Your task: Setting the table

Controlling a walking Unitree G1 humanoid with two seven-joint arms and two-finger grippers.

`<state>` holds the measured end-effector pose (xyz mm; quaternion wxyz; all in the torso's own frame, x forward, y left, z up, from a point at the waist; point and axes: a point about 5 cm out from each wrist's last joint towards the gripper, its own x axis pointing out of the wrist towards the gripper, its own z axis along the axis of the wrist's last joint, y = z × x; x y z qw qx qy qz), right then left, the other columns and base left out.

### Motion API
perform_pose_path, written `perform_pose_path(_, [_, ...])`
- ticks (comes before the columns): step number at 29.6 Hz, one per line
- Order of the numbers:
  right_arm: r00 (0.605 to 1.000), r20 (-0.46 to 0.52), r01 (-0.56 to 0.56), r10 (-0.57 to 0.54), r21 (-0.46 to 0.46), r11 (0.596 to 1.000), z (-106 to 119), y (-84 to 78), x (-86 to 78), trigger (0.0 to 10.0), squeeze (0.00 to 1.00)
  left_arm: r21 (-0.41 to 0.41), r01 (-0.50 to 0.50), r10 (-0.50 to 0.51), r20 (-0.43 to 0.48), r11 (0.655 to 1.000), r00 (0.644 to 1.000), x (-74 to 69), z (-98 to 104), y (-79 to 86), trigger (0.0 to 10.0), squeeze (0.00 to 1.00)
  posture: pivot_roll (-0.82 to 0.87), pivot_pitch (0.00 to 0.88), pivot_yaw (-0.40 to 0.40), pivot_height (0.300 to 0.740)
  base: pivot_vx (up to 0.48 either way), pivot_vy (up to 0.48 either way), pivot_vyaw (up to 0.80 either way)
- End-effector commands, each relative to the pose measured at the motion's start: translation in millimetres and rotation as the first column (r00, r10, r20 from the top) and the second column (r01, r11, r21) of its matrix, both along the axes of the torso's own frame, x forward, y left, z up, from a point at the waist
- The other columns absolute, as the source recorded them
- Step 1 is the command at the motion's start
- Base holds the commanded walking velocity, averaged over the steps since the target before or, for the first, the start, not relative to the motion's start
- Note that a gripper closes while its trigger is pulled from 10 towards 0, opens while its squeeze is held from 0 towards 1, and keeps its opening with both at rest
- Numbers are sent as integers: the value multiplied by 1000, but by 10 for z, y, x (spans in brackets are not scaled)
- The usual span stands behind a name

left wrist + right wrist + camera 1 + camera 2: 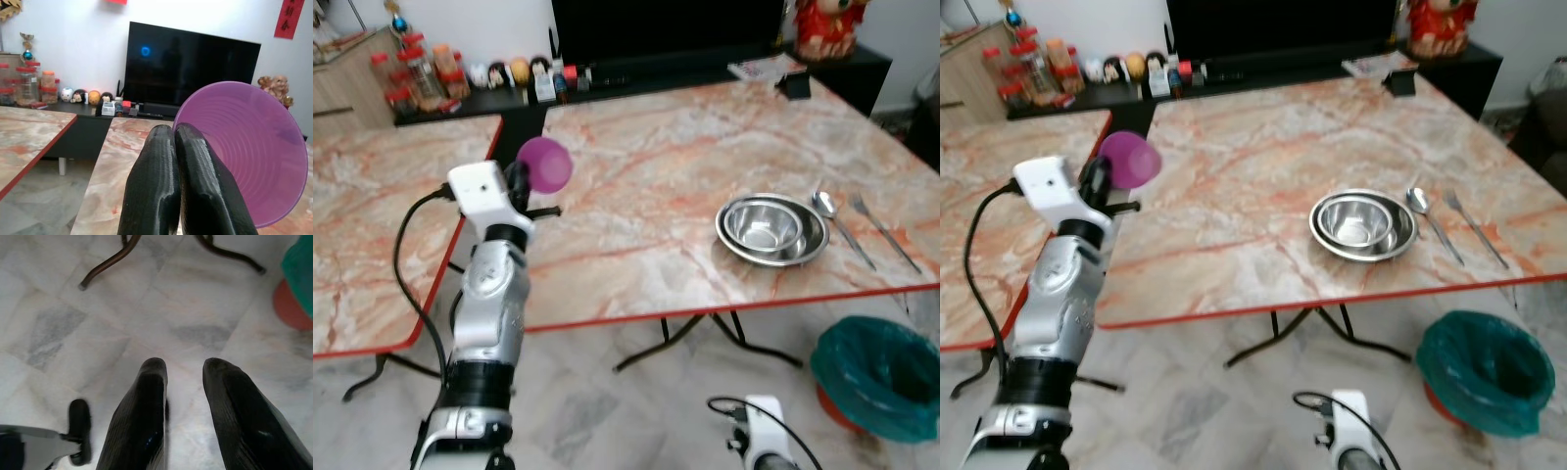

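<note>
Here the left gripper [176, 147] is raised near the left edge of the table [646, 186], its two black fingers pinched together on the rim of a purple cup [545, 164]. The cup hangs above the tabletop beside a narrow gap between this table and a second table [382, 215]. Both have pink marbled tops with red edging. Much bare top lies between the cup and the steel bowls [771, 229] near the front right edge. A spoon [837, 223] and fork [883, 231] lie just beside the bowls.

A bin lined with a green bag [879, 377] stands on the pale tile floor. A dark television [190, 66] and jars [416, 73] line the far wall.

The cup is translucent, ridged inside, tipped sideways. The right gripper [183, 396] hangs low over the floor, fingers apart.
</note>
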<state>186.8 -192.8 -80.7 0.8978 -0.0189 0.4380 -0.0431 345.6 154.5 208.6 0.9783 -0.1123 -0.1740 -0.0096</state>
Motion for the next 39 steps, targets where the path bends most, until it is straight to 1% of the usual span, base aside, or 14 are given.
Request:
perform_pose_path(1, [1000,-9,-14,14,27,1000,-28,119,-28,10000,0,3,-18,18,22,1000,1000,-10,66,80,10000,0,-3,0,82,740,0,0,0])
perform_pose_path(15, [1000,-15,-13,14,26,1000,-34,114,-39,10000,0,-4,-10,10,26,1000,1000,-14,84,75,10000,0,0,0,80,740,0,0,0])
perform_pose_path(24, [1000,-29,6,-5,28,1000,-47,111,-61,10000,0,1,-4,4,21,1000,1000,-17,74,67,10000,0,-4,0,86,740,0,0,0])
perform_pose_path(25, [1000,-24,6,-5,38,999,-46,123,-58,10000,0,8,-4,4,16,1000,1000,-15,65,68,10000,0,-6,0,87,740,341,0,0])
perform_pose_path(39, [1000,-20,-2,3,29,1000,-40,118,-48,10000,0,15,1,-2,8,1000,1000,-3,53,47,10000,0,-9,0,83,740,425,0,0])
